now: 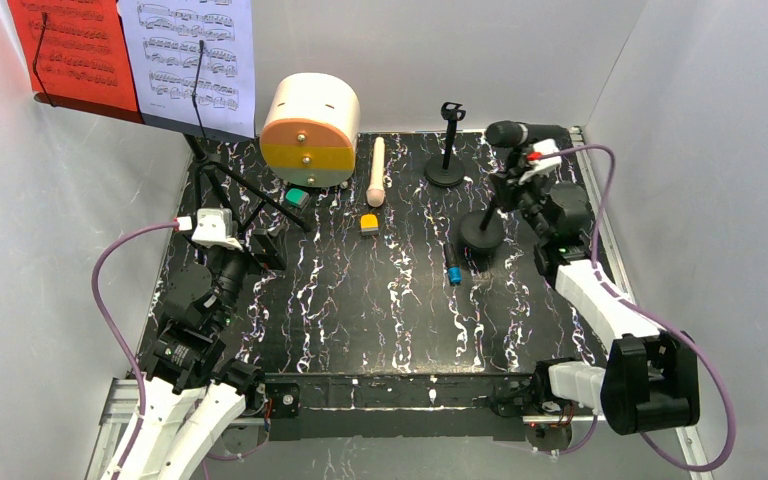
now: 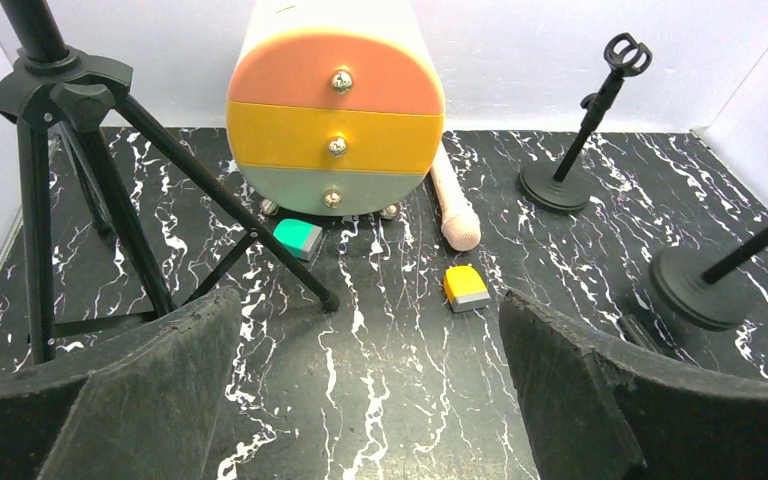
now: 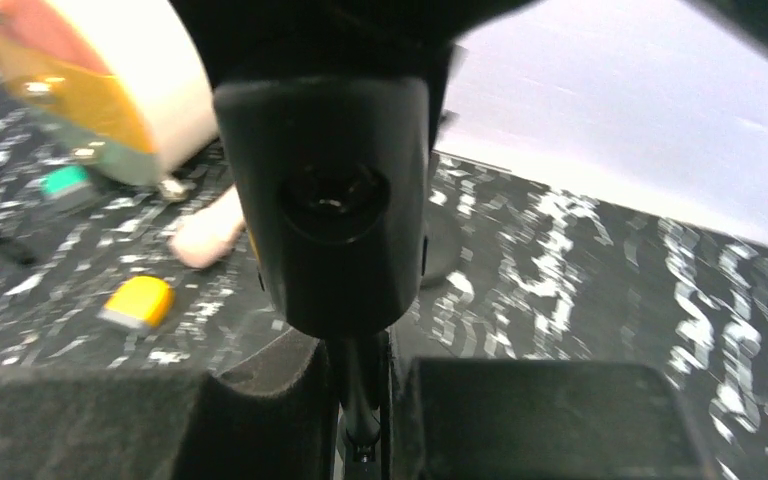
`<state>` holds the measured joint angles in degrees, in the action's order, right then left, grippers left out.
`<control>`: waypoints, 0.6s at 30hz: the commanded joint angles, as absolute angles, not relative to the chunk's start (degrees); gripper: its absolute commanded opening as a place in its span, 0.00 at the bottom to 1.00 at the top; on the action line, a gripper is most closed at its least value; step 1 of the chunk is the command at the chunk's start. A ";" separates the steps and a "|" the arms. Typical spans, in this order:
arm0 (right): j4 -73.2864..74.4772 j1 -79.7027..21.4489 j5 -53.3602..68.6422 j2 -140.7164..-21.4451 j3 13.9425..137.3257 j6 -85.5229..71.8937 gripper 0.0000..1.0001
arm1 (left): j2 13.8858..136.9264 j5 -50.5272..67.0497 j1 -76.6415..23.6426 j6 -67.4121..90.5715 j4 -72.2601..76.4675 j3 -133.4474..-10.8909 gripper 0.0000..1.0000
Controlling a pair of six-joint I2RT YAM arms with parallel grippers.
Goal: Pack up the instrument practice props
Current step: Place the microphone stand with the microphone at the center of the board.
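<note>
The black music rack (image 1: pixel 192 122) stands on tripod legs (image 2: pixel 110 160) at the back left, holding a red page (image 1: pixel 70 45) and a white page (image 1: pixel 195 55). A cream microphone (image 1: pixel 377 172) lies beside the drawer chest. An empty mic holder (image 1: pixel 447 150) stands at the back. A second mic holder (image 1: pixel 482 232) carries the black microphone (image 1: pixel 520 133). My right gripper (image 1: pixel 508 190) is shut on its thin stem (image 3: pixel 360 395), under the microphone's body (image 3: pixel 332 190). My left gripper (image 2: pixel 367 305) hangs open over bare table near the tripod, holding nothing.
A round cream drawer chest (image 1: pixel 310 130) with orange, yellow and green fronts stands at the back. In front of it lie a green block (image 1: pixel 296 197) and a yellow block (image 1: pixel 369 223). A small blue piece (image 1: pixel 453 270) lies near the held holder's base. White walls enclose the table.
</note>
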<state>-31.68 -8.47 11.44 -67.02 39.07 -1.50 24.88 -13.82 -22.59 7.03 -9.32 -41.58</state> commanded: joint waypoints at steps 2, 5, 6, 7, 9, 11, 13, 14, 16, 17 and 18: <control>-46.35 -15.95 16.32 -68.77 44.24 -3.34 0.01 | 24.44 -10.71 -22.16 6.57 -8.13 -41.73 0.98; -50.71 -19.54 18.63 -71.33 43.87 -6.03 0.01 | 24.55 -9.34 -22.18 6.77 -7.84 -41.72 0.98; -51.94 -20.78 19.26 -72.31 43.78 -6.40 0.01 | 24.69 -9.13 -22.19 6.77 -7.77 -41.80 0.98; -52.92 -22.21 19.58 -73.23 43.77 -6.57 0.01 | 24.89 -8.98 -22.16 6.77 -7.82 -41.91 0.98; -55.17 -24.80 20.05 -75.14 43.61 -6.75 0.01 | 25.31 -8.40 -22.21 6.77 -7.73 -41.83 0.98; -57.14 -26.96 20.71 -76.72 43.47 -6.98 0.01 | 25.84 -7.57 -22.18 6.89 -7.62 -41.79 0.98; -59.43 -28.86 21.47 -78.67 43.15 -7.31 0.01 | 26.42 -6.67 -22.15 6.94 -7.55 -41.88 0.98; -60.59 -29.97 22.01 -79.87 42.97 -7.32 0.01 | 26.66 -6.34 -22.15 6.94 -7.51 -41.83 0.98; -62.84 -31.73 23.49 -82.30 42.78 -7.23 0.01 | 27.02 -5.50 -22.15 6.89 -7.29 -41.64 0.98; -64.16 -32.57 24.34 -83.53 42.66 -7.14 0.01 | 27.17 -5.11 -22.15 6.74 -6.95 -41.35 0.98; -65.79 -33.36 25.42 -84.51 42.43 -7.05 0.01 | 27.39 -4.77 -22.15 6.64 -6.57 -40.96 0.98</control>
